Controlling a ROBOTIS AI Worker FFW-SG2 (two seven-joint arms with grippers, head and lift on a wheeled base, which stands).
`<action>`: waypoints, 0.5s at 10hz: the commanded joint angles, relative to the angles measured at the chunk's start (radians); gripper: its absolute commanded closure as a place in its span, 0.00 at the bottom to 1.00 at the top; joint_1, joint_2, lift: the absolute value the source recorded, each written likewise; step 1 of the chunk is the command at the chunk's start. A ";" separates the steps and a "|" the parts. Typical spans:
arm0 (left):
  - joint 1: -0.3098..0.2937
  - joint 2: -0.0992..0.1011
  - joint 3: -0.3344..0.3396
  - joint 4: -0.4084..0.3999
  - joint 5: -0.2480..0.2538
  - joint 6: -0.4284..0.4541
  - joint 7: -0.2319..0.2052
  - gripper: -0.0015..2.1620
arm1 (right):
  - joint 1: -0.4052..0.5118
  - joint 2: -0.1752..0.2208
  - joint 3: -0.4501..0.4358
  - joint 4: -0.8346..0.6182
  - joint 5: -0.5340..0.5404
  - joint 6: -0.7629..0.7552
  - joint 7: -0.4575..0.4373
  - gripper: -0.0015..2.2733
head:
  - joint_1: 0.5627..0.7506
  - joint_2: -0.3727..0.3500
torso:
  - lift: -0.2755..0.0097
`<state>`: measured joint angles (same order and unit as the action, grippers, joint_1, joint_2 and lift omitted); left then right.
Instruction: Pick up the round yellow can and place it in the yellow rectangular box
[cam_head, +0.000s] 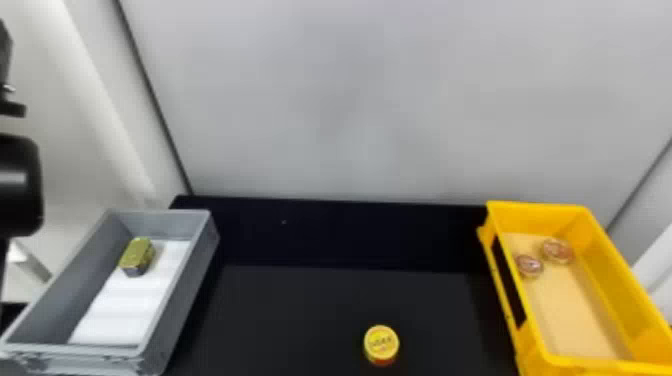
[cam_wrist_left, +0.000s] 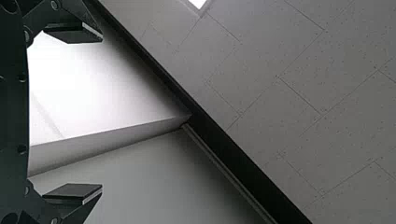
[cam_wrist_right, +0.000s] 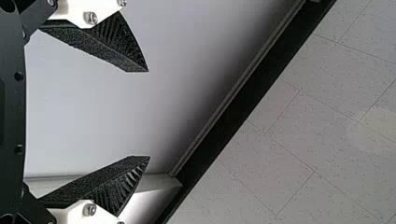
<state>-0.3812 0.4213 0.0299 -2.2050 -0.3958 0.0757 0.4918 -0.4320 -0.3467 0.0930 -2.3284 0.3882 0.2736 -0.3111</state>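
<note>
1. The left gripper (cam_head: 13, 109) is at the far left edge of the scene, beyond the grey box. In its own wrist view, the left gripper (cam_wrist_left: 101, 112) has its two black fingers spread wide, nothing between them, against a pale wall and a tiled ceiling.
2. The right gripper (cam_wrist_right: 149, 114) also has its fingers well parted, with nothing between them; its wrist view takes in wall and ceiling tiles too.
3. The round yellow can (cam_head: 381, 344) stands on the near part of the black table (cam_head: 300, 315), a little right of the middle. It is upright: its round axis runs up from the table, its yellow lid faces up, and a strip of red side shows below on the near side.
4. The yellow rectangular box (cam_head: 530, 320) is on the right, open at the top, its long axis running from far to near. On its tan floor, toward the far end, lie two small reddish round items (cam_head: 557, 251), close to each other.
5. The grey box (cam_head: 177, 295) is on the left, also lengthwise from far to near. A gold-and-dark block (cam_head: 136, 256) sits toward its far end, partly on a white liner (cam_head: 115, 312).
6. Dark lettering crosses the can's lid, above a small reddish mark.
</note>
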 joint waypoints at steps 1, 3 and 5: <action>0.001 -0.016 -0.001 0.021 0.000 -0.022 0.002 0.07 | -0.001 -0.006 0.004 0.004 -0.003 0.001 0.003 0.06 | 0.53 0.59 | 0.93; -0.007 -0.019 -0.002 0.028 0.000 -0.023 0.007 0.07 | 0.026 0.002 -0.004 0.011 -0.003 -0.011 -0.013 0.06 | 0.53 0.59 | 0.93; -0.010 -0.013 -0.004 0.036 0.000 -0.025 0.007 0.07 | 0.022 0.006 -0.006 0.029 -0.009 -0.036 -0.003 0.06 | 0.53 0.59 | 0.93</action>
<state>-0.3885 0.4030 0.0269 -2.1728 -0.3957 0.0512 0.4989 -0.4081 -0.3433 0.0893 -2.3104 0.3842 0.2492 -0.3231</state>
